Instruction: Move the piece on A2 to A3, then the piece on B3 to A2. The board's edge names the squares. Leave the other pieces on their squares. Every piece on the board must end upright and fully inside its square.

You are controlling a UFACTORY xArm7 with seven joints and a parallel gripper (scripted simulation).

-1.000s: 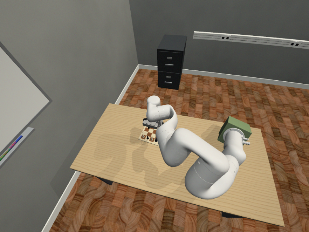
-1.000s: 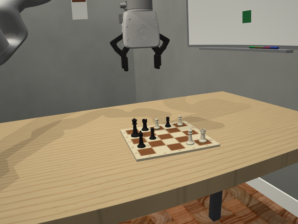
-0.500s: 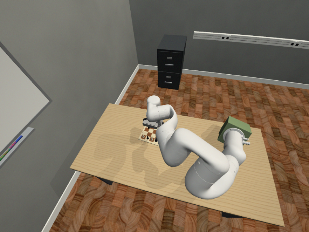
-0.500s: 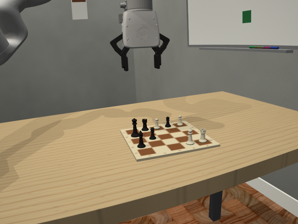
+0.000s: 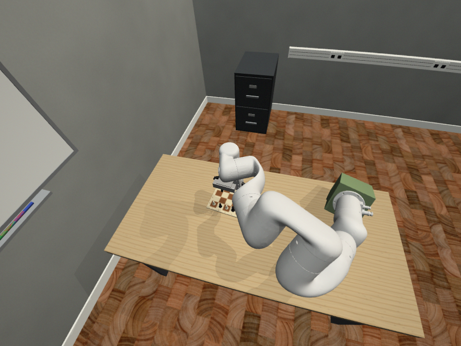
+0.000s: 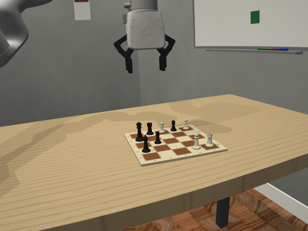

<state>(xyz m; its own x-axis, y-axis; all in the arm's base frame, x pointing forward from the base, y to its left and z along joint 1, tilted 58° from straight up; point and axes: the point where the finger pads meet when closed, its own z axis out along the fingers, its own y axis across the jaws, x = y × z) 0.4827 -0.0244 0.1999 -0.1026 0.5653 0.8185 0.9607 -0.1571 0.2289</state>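
1. Top view: the white arm [image 5: 294, 238] rises from a green base block [image 5: 352, 193] at the far right of the wooden table [image 5: 156, 238], loops low over the table top and bends back toward the chessboard [image 5: 222, 200]; the wrist and the gripper [image 5: 224, 185] stand over the board's far side and hide part of it; only a few squares and dark pieces [image 5: 222, 205] near its front edge show, too small to name; a black filing cabinet [image 5: 255, 93] stands against the back wall, and a whiteboard [image 5: 25, 149] hangs on the left wall.

2. Exterior view: the gripper [image 6: 145, 65] hangs high above the board's back left part, well apart from every piece; its jaws are spread wide and hold nothing; both black fingers [image 6: 129, 63] point straight down.

3. Exterior view, the board [image 6: 171, 159]: it lies flat on the table [image 6: 74, 173]; all pieces stand upright; four black pieces cluster at the left, among them a tall one [image 6: 139, 131], a rook [image 6: 149, 128], a pawn [image 6: 157, 138] and a front piece [image 6: 145, 143]; along the back row stand a white pawn [image 6: 161, 127], a black pawn [image 6: 173, 125] and another white pawn [image 6: 185, 124]; at the right stand a tall white piece [image 6: 196, 140] and a white rook [image 6: 209, 139] just beside it; the edge lettering is too small to read, so which pieces sit on A2 and B3 cannot be told.
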